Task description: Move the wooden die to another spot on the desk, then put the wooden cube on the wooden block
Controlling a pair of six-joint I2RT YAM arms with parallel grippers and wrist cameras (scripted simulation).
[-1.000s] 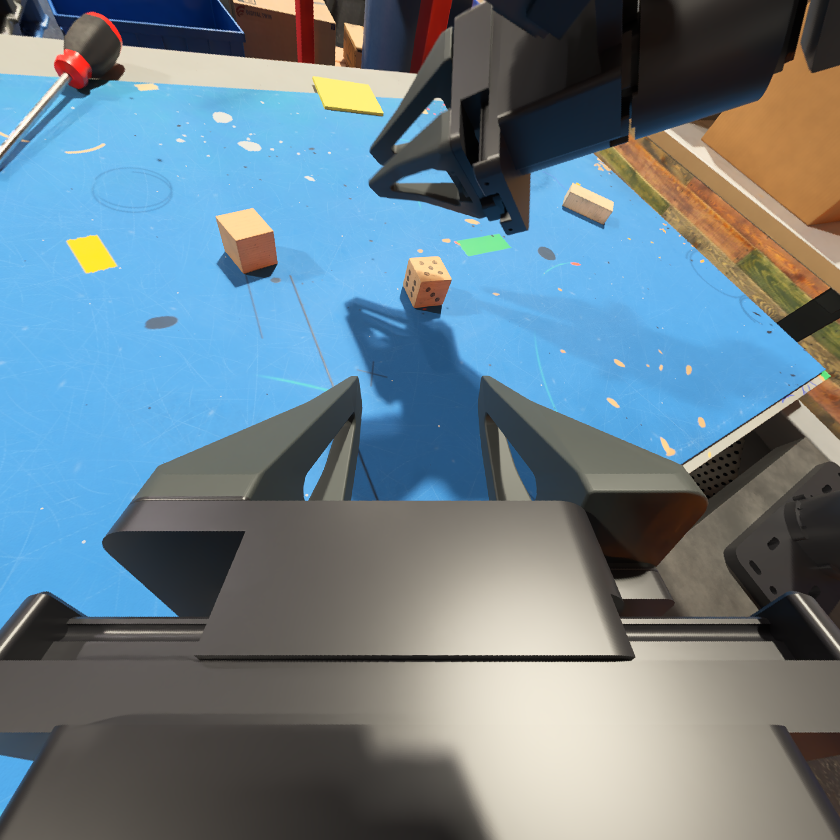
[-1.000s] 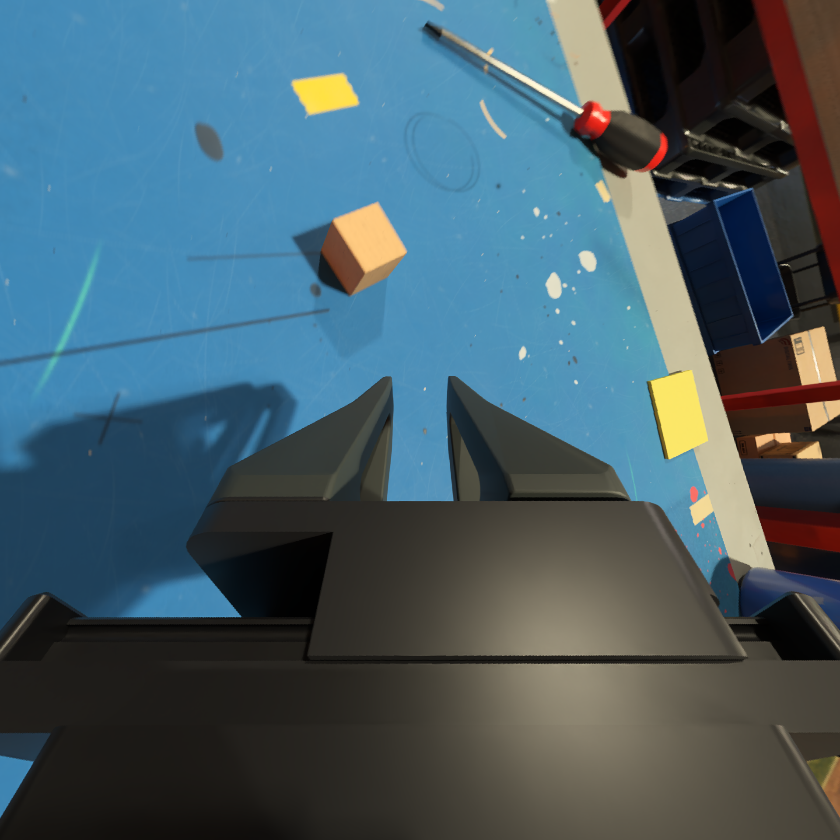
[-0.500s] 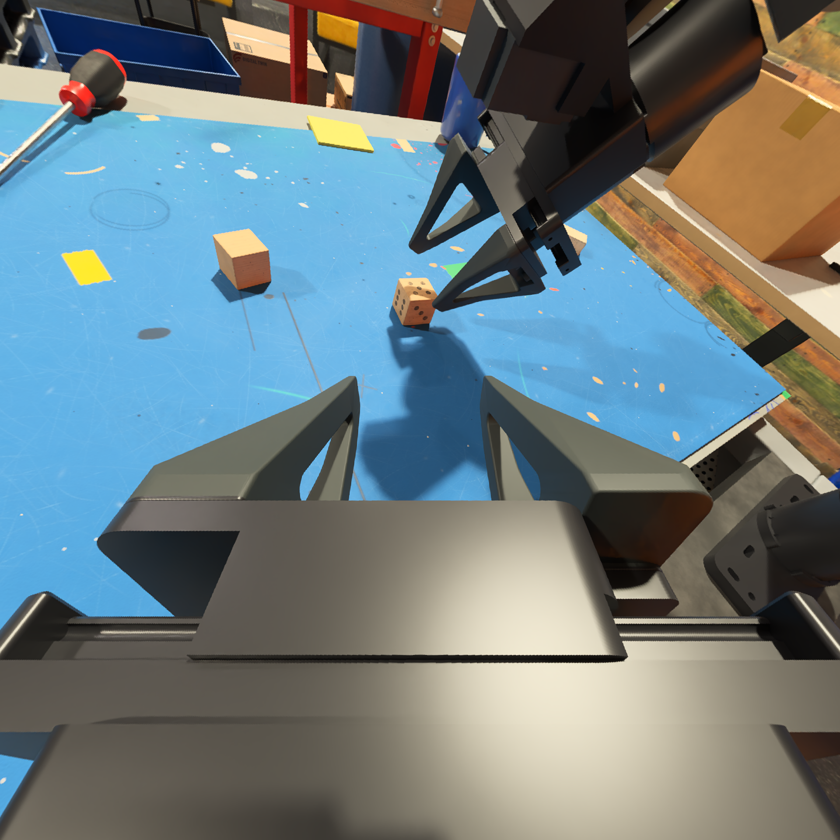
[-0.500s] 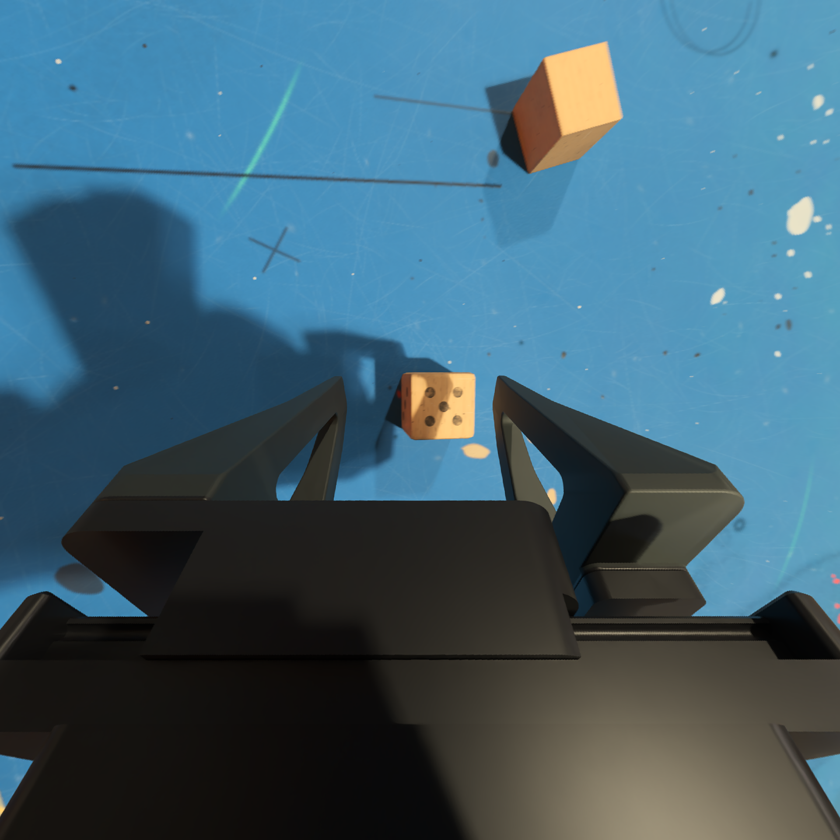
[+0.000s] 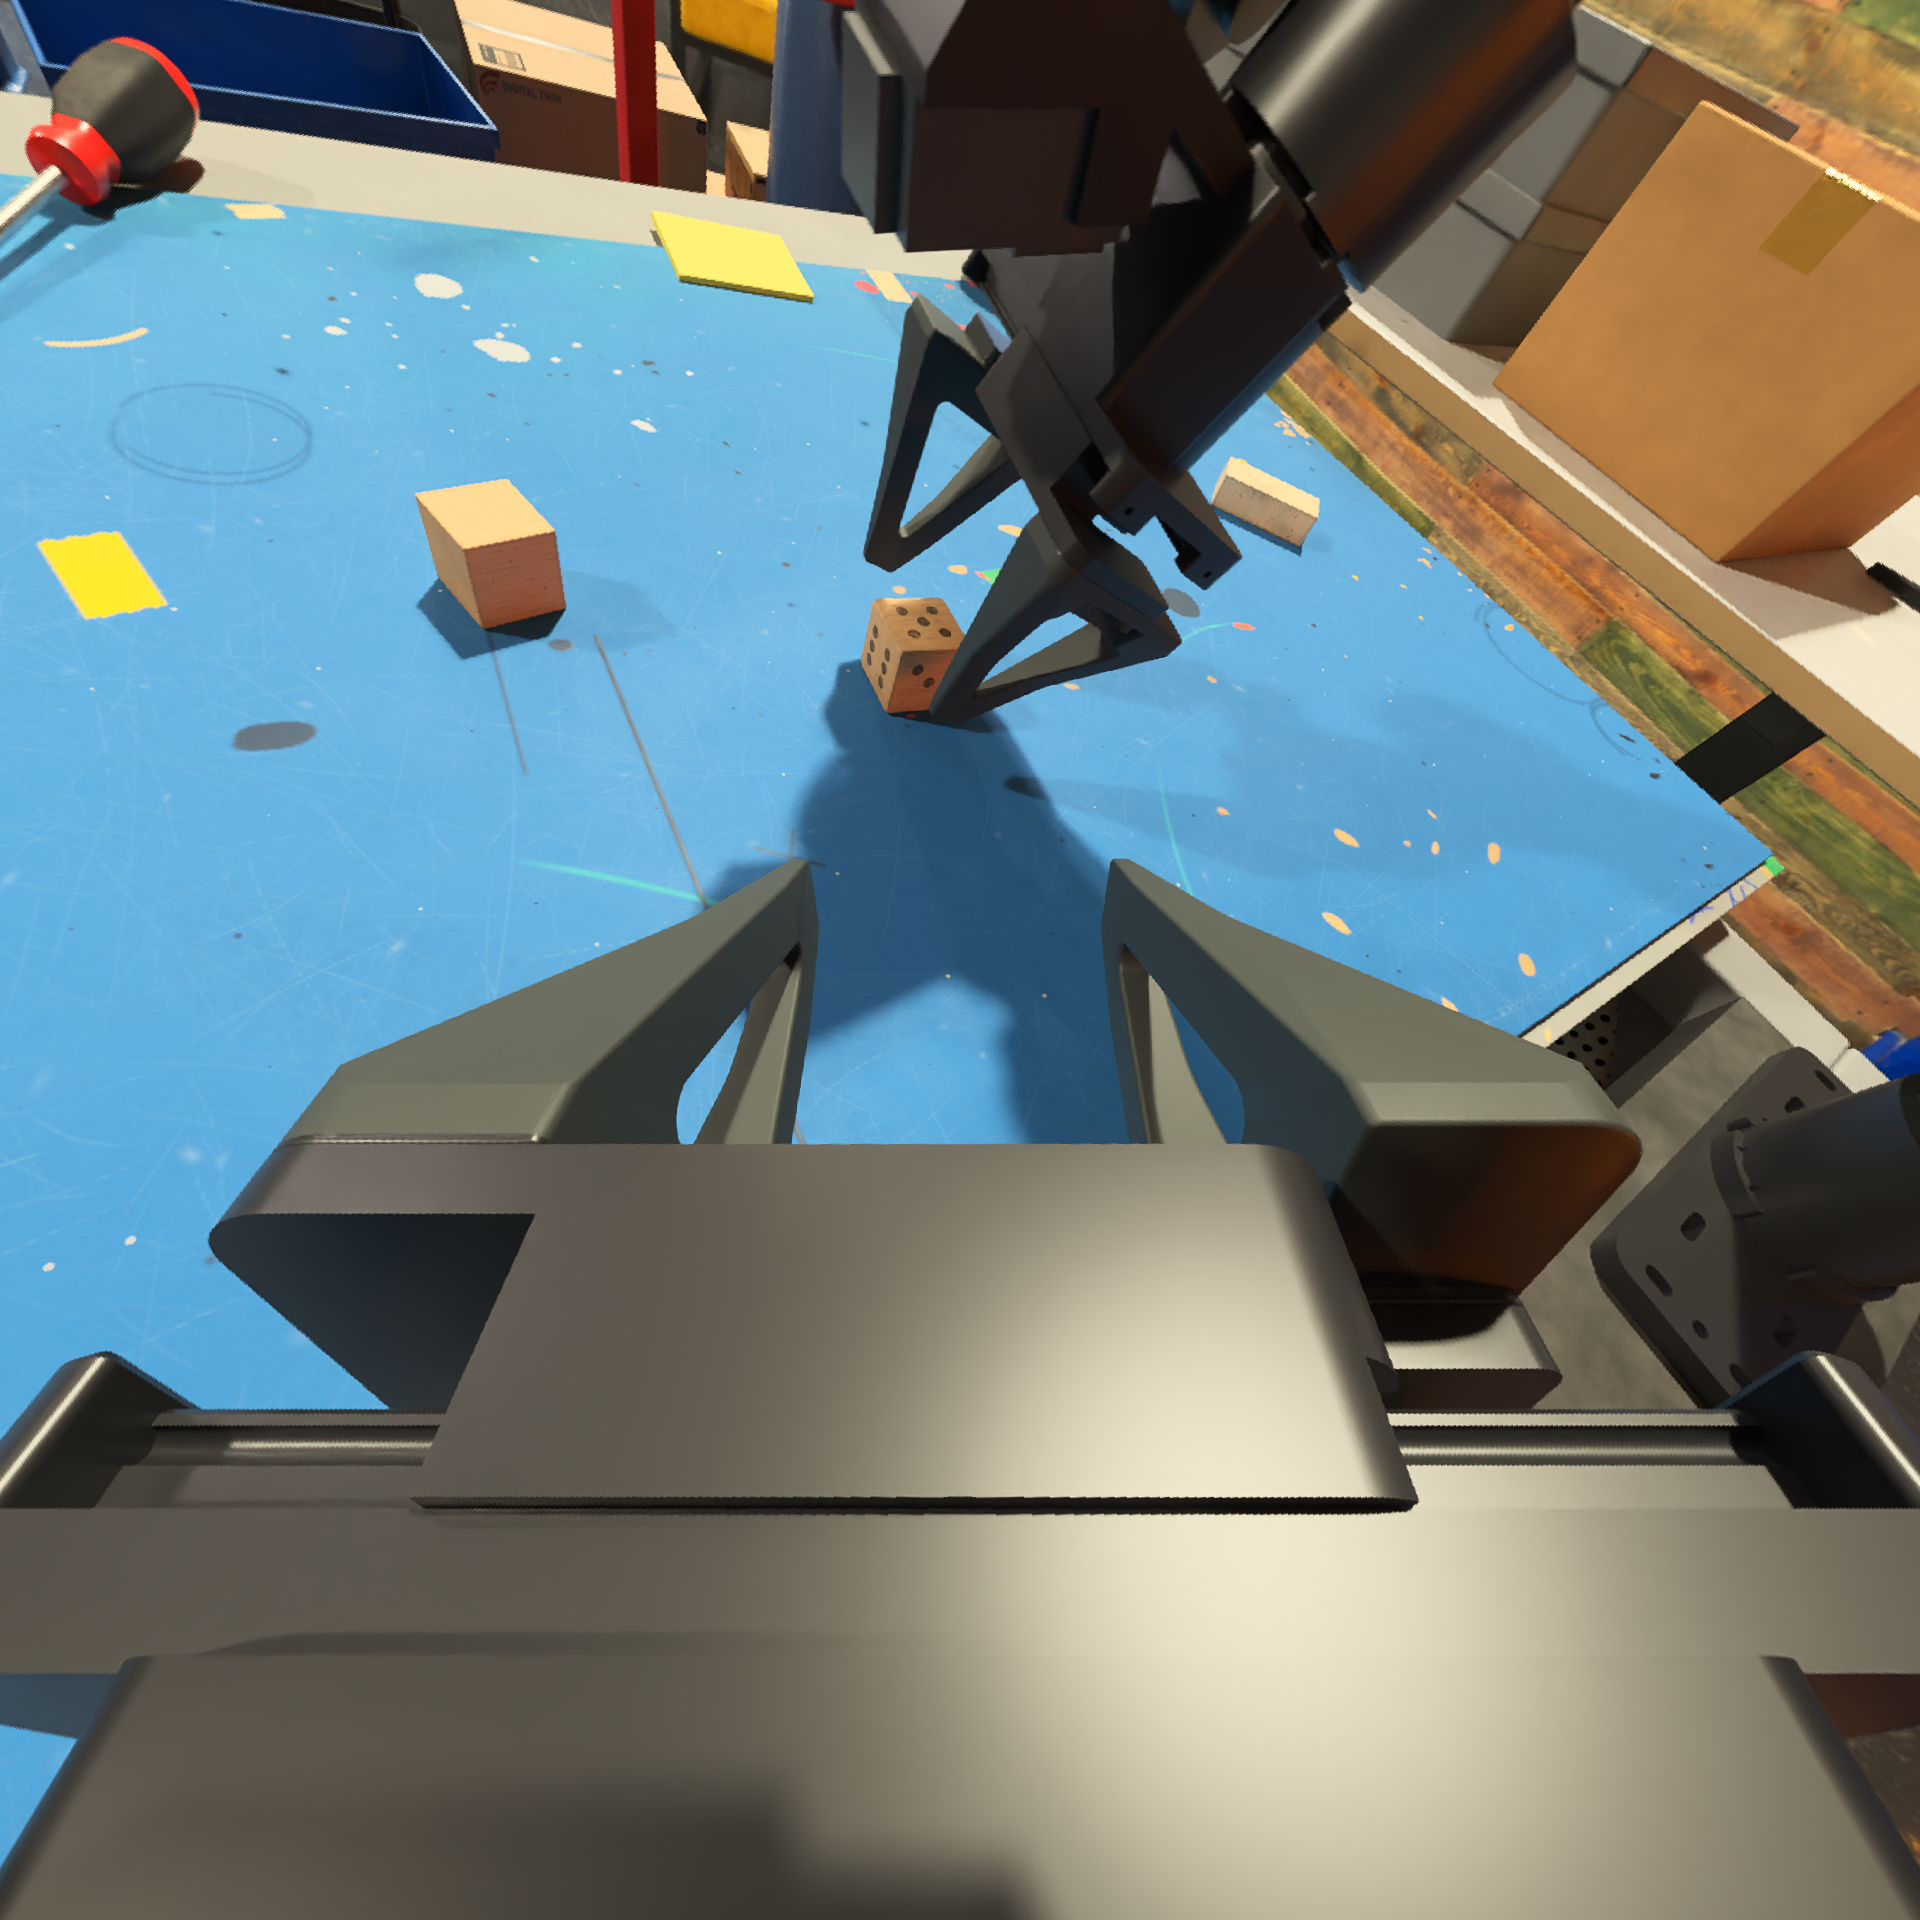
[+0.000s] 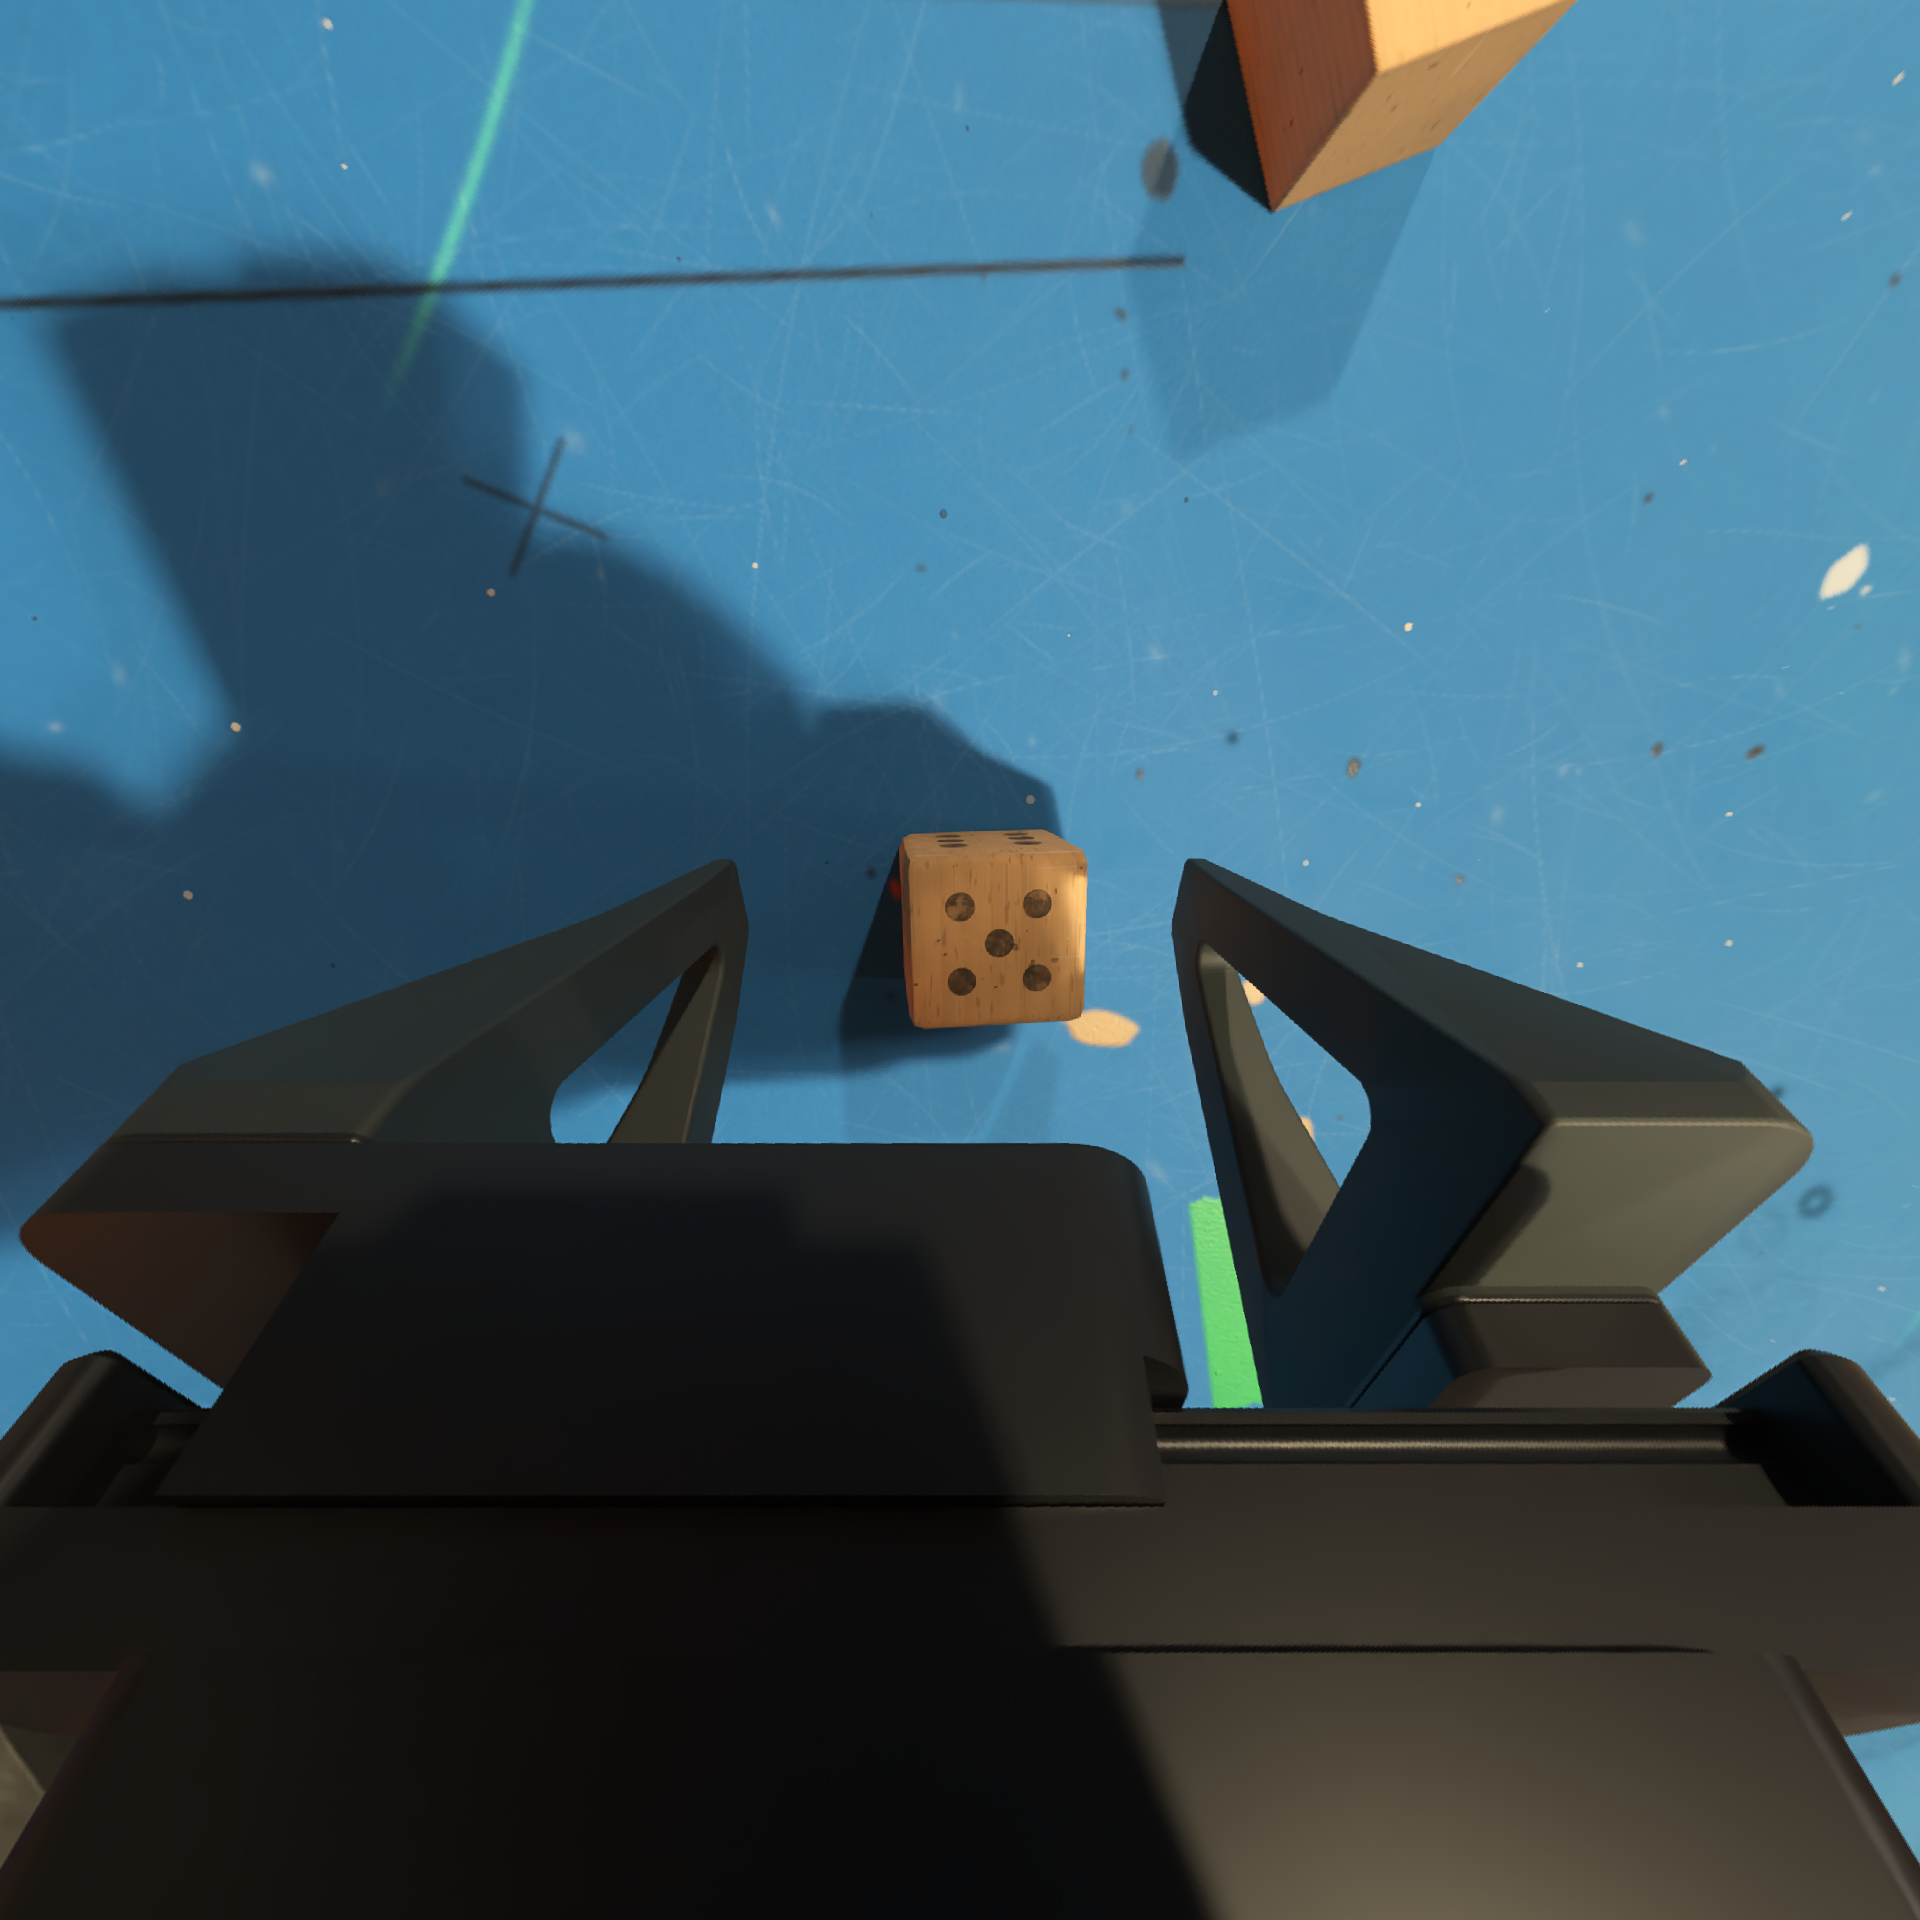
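The wooden die [image 6: 994,935] rests on the blue desk mat [image 6: 1455,623], five pips facing my right wrist camera. My right gripper [image 6: 958,864] is open and low over it, one finger on each side, not closed on it. In the left wrist view the die [image 5: 911,652] sits between the right gripper's [image 5: 912,638] fingers, the near fingertip close by its side. The wooden cube [image 5: 494,551] lies to the die's left; it also shows in the right wrist view [image 6: 1382,94]. The pale wooden block [image 5: 1265,501] lies behind the right gripper. My left gripper [image 5: 958,868] is open, empty, above the mat.
A red-and-black screwdriver [image 5: 104,125] lies at the far left corner. A yellow pad [image 5: 738,255] and a yellow tape patch [image 5: 99,571] lie on the mat. The desk's right edge [image 5: 1662,977] is near; a cardboard box [image 5: 1714,343] stands beyond it.
My right gripper has opened, swung over the die and come down around it. The die has not moved. My left gripper stays open with only a slight shift of view.
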